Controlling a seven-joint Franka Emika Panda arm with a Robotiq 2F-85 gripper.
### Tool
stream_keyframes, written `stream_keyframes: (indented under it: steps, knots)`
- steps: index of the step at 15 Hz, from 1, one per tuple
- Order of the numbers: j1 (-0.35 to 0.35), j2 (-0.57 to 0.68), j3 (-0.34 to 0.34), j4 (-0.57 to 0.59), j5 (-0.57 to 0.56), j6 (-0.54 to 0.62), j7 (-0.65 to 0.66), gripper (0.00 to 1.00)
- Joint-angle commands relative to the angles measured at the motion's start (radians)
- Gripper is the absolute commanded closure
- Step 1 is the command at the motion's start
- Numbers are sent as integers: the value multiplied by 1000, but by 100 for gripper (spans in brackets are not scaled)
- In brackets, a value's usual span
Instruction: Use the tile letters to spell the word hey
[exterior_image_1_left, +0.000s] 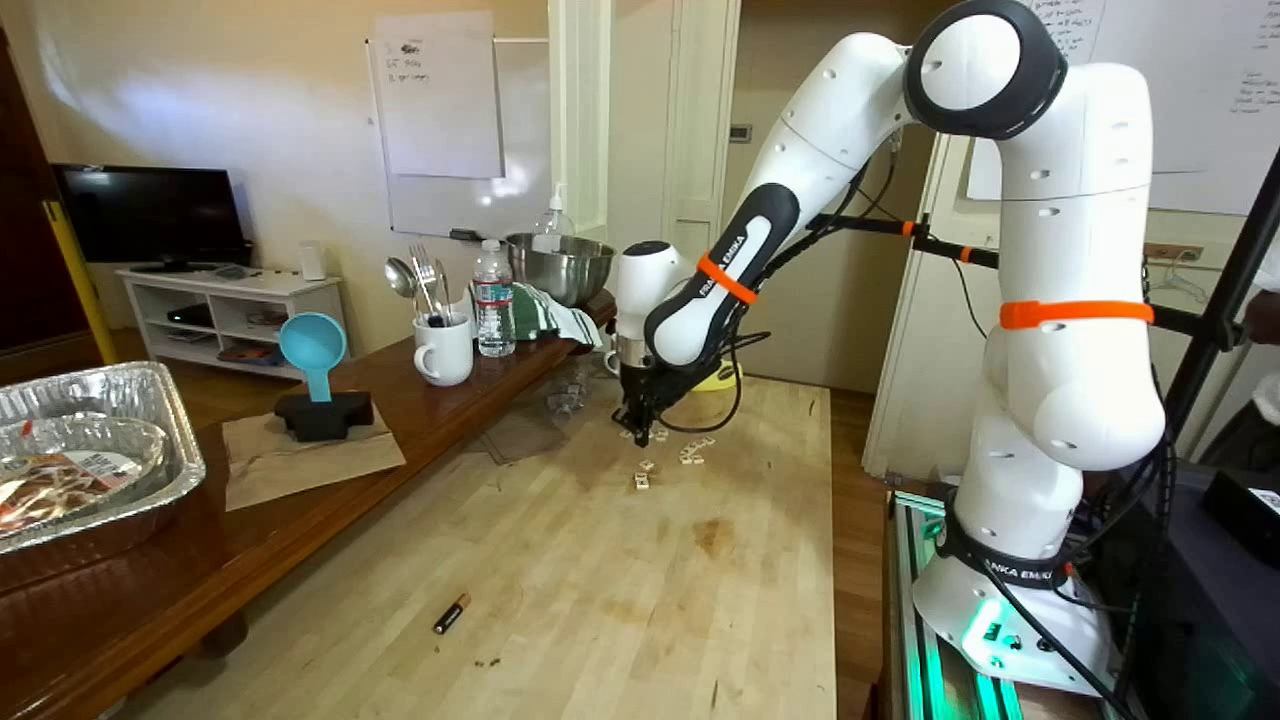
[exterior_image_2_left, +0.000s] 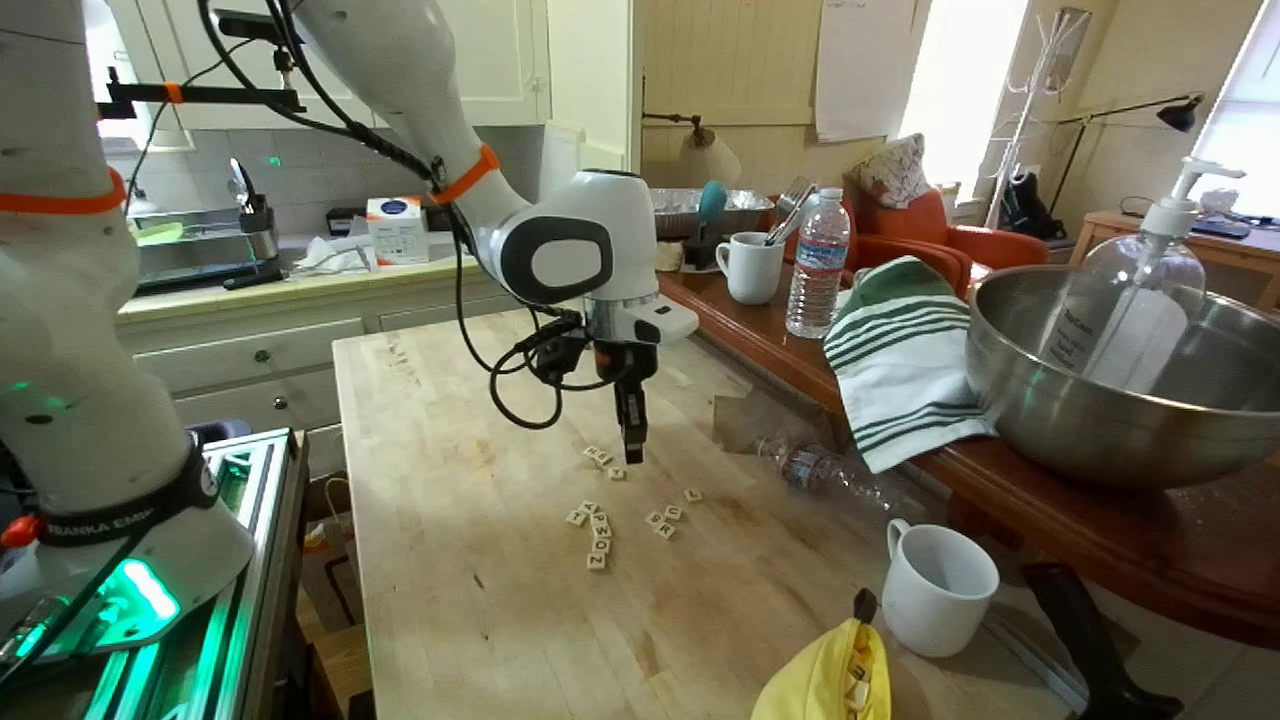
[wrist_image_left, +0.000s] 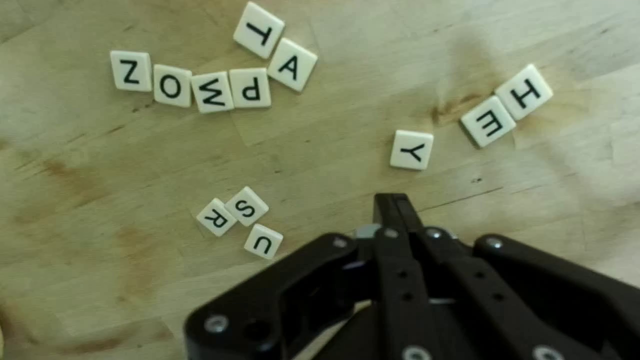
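So over the surface (wrist_image_left: 340, 125) the tool (wrist_image_left: 392, 200) is hanging with fingers together, nothing showing between, and imo it's risking scattering the E-H pair (wrist_image_left: 504, 108) or spinning the Y tile (wrist_image_left: 411, 150) if it's shoving off-centre or dipping too low. Wrist view: the pair is running diagonally farther from the tool, and the Y tile is lying nearer its tip, square-ish (no long axis), stem pointing crosswise, away from the pair.

Your tile letters (wrist_image_left: 212, 92) look smooth, your gripper (wrist_image_left: 393, 200) matt, the table (exterior_image_1_left: 570, 560) stained wood; you see a glossy wooden counter (exterior_image_1_left: 415, 410), a shiny metal bowl (exterior_image_2_left: 1080, 420), a cloth towel (exterior_image_2_left: 900, 350) and a foil tray (exterior_image_1_left: 181, 445).
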Motion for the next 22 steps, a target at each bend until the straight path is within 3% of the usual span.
stream_keyframes:
  steps: [1,9,22]
  knots:
    - [-26,-10,20,-39,-35,63,-122,100]
    - [-40,5,37,-69,-52,113,-311,100]
    - [-51,43,37,-89,-85,232,-453,100]
